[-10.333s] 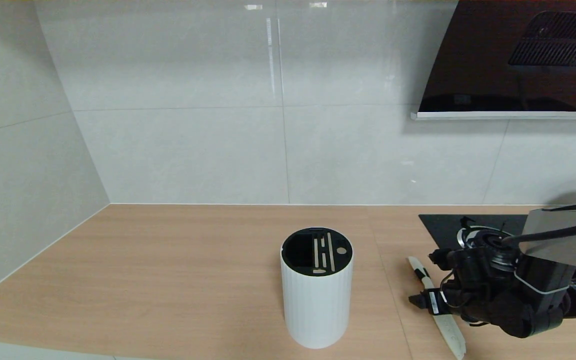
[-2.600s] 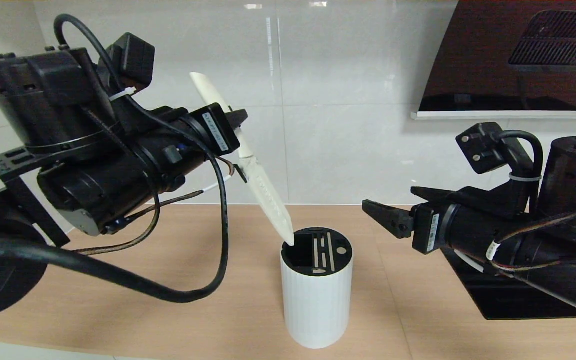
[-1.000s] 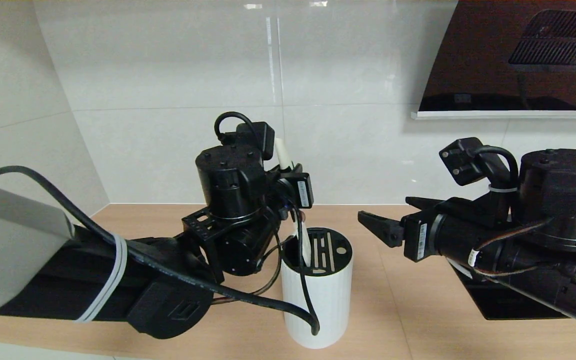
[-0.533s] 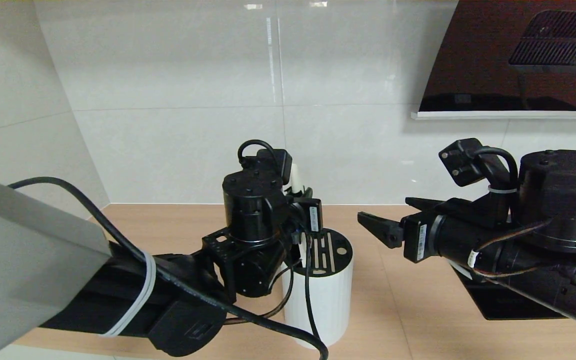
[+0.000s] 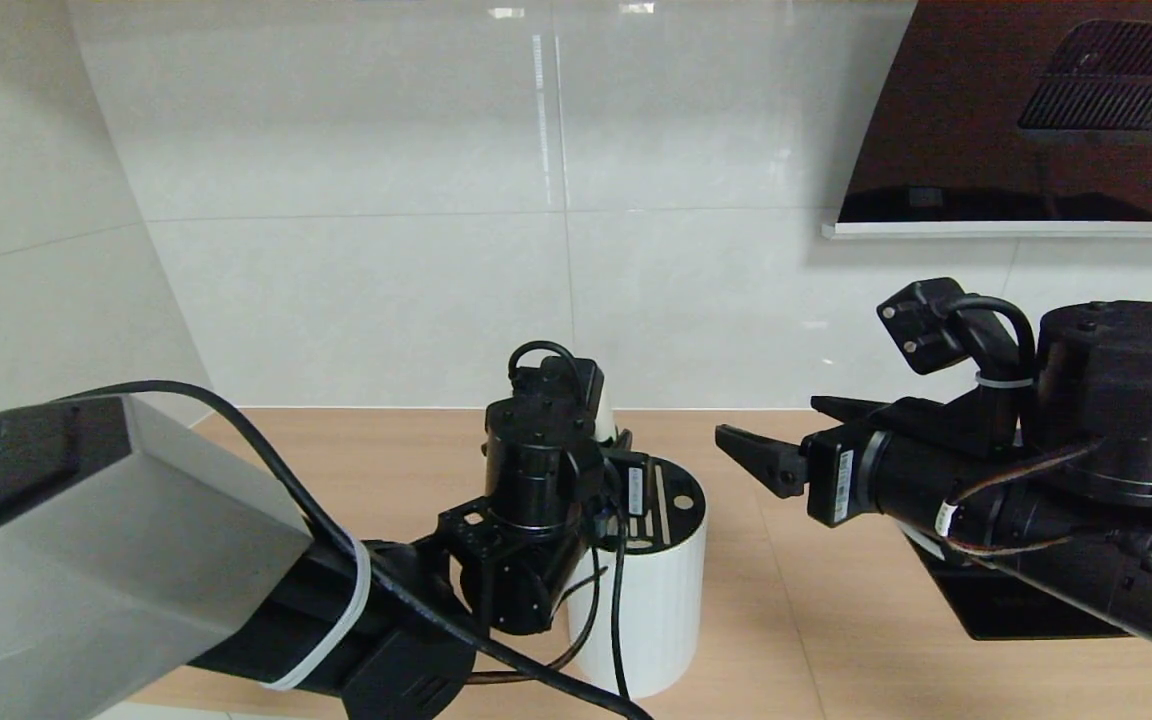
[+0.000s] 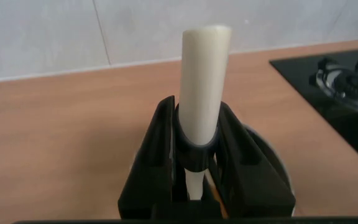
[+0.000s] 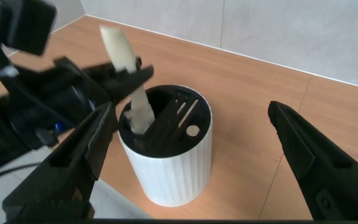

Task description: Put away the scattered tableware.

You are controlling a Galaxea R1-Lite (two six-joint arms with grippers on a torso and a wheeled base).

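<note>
Item: white knife [image 6: 204, 74], pale handle, blade down. Loc.: held in L claw [image 6: 197, 134], which is clamped on the handle, jaws either side, handle end standing proud above them. Long axis near upright, slight tilt in R wrist view. Blade tip is inside the large open well of the white cyl. knife holder [image 5: 651, 600], beside the narrow slots, not in one. Depth of blade in the well is hidden by the claw. Holder stands upright near the front edge of the bench [image 5: 356, 450], about mid-length, with the black hob [image 6: 347, 81] toward the R end. L claw sits directly over the holder's top, close to the rim; contact cannot be told. R claw [image 5: 766, 417]: jaws wide apart, empty, level with the holder's top on the hob side, apart from it. Judgement: insertion step nearly done. L arm alone is placed to finish, and the remaining travel runs straight down the knife's own axis, then release. Risk: the blade leaning in the wide well once let go.
</note>
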